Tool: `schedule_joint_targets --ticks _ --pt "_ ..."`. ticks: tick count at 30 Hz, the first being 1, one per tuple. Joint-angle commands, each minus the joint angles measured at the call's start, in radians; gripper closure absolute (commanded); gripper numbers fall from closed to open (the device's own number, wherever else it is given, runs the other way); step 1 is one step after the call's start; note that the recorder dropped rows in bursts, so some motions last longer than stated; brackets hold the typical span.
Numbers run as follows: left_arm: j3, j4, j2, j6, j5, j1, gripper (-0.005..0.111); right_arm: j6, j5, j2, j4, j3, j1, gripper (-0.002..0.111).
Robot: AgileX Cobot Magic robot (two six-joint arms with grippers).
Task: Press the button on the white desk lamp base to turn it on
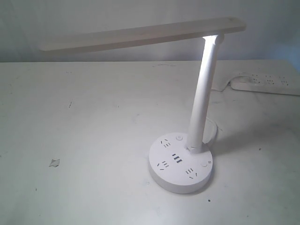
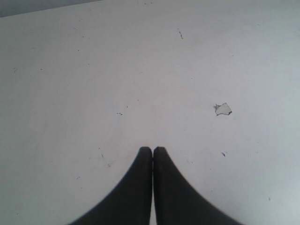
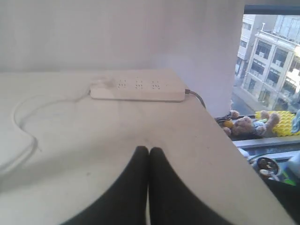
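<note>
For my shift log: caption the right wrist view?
Shut right gripper over the white table, power strip ahead near the edge, window beyond.

This looks like a plain test room or office high up in a city building, though little of it shows. A scuffed white table with a chipped spot stands against a blank white wall and carries a white desk lamp and a power strip. A window shows multi-storey buildings, with a teddy bear by its ledge.
</note>
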Motion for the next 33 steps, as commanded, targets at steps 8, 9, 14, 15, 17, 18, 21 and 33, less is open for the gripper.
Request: schedule_joint_targets --ticks 8,9,14,15,17,18,21,33 --pt "0.002 -0.003 -0.003 0.0 0.001 0.0 0.107 -0.198 0.128 -0.006 0.281 0.002 -0.004 0.108" --pt "0.002 -0.003 -0.003 0.0 0.001 0.0 0.107 -0.206 0.128 -0.006 0.282 0.002 -0.004 0.108" --pt "0.002 -0.003 -0.003 0.0 0.001 0.0 0.107 -0.323 0.125 -0.006 0.282 0.002 -0.004 0.108" --pt "0.002 -0.003 -0.003 0.0 0.001 0.0 0.107 -0.349 0.127 -0.006 0.282 0.002 -0.004 0.108" --pt "0.002 -0.003 -0.003 0.0 0.001 0.0 0.107 -0.358 0.127 -0.006 0.282 0.002 -0.004 0.108" --pt "0.002 -0.003 -0.003 0.0 0.001 0.0 0.107 -0.358 0.127 -0.006 0.282 0.002 -0.004 0.108" --pt "0.002 -0.003 -0.003 0.0 0.001 0.0 0.107 -0.356 0.127 -0.006 0.282 0.002 -0.004 0.108" --pt "0.002 -0.003 -0.003 0.0 0.001 0.0 0.107 -0.356 0.127 -0.006 0.282 0.002 -0.004 0.108"
